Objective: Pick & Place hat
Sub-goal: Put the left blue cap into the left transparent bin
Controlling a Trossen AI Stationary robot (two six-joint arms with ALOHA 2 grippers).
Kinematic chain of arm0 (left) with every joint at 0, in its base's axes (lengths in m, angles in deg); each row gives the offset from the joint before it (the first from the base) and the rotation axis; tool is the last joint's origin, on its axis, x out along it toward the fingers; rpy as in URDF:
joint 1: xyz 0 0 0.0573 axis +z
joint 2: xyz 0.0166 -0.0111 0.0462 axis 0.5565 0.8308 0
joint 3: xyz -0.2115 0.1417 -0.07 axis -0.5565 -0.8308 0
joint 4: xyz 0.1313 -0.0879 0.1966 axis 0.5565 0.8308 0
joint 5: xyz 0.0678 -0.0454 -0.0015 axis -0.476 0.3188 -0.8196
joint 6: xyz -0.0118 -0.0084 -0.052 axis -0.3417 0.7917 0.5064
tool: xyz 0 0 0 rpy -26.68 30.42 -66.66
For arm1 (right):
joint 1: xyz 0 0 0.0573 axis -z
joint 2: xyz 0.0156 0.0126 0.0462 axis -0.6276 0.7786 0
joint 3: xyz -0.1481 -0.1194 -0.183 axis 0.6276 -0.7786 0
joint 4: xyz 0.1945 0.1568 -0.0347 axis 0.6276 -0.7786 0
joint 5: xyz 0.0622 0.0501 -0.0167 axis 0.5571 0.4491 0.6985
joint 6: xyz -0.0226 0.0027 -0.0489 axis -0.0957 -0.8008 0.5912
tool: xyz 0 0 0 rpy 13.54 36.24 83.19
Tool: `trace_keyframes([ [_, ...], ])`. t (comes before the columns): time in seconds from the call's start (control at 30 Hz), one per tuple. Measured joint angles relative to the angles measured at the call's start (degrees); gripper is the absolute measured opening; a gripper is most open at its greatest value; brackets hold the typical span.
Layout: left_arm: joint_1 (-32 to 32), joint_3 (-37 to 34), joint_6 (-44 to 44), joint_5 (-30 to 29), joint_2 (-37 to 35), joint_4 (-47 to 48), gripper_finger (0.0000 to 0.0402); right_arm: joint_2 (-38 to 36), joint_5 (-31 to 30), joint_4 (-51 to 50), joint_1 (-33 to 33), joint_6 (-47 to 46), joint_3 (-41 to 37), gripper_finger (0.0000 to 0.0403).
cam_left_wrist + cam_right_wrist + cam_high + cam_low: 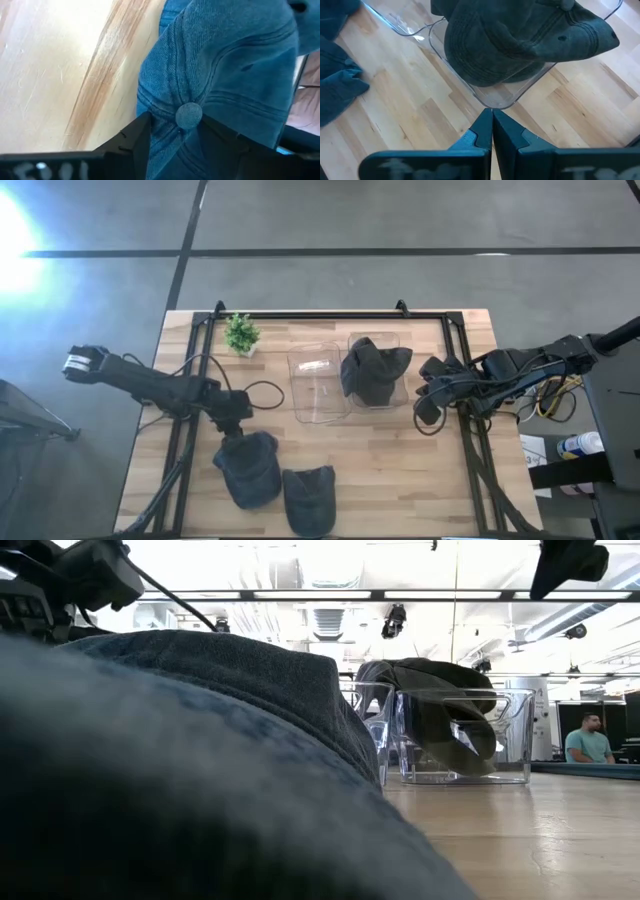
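Note:
Two blue denim hats lie crown up near the table's front edge: one on the left, another beside it. My left gripper stands over the left hat's far end, open, with a finger on each side of the crown button. A dark grey hat sits slumped in the right clear bin. My right gripper is shut on nothing and hangs above the table just right of that bin. My left gripper comes slanting down from the table's left onto the top of the blue hat's crown. Its fingers straddle the button, with cloth between them. Whether they press the cloth, I cannot tell. The hat lies on the table.
An empty clear bin stands left of the filled one. A small potted plant sits at the far left. A black frame runs along the table's far edge and sides. A person sits in the room beyond.

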Motion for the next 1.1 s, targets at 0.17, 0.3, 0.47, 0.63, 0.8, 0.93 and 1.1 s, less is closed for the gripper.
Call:
trace_keyframes([
  [0.17,0.1,0.0,-2.0,0.1,2.4,0.0,0.0095,0.0,0.0,0.3,0.0,0.0,0.0,0.0009],
  [0.3,0.1,0.0,-3.4,0.5,3.8,-0.8,0.0020,0.0,0.0,0.6,0.0,0.0,0.0,0.0009],
  [0.47,0.1,0.0,-3.5,0.5,4.4,-4.1,0.0006,0.0,0.0,0.7,0.0,0.2,0.0,0.0009],
  [0.63,0.1,0.1,-2.4,1.4,4.0,-6.7,0.0004,0.0,0.1,0.9,0.0,0.5,0.0,0.0009],
  [0.8,0.1,0.1,-1.6,1.5,4.0,-6.3,0.0018,0.0,0.3,1.0,0.0,0.7,0.0,0.0009],
  [0.93,0.2,0.5,0.0,2.7,3.9,-6.1,0.0028,0.0,0.4,1.0,0.0,0.7,0.0,0.0009],
  [1.1,0.1,3.2,0.0,4.7,3.0,-6.1,0.0005,0.0,0.4,1.0,0.0,1.6,0.0,0.0009],
])
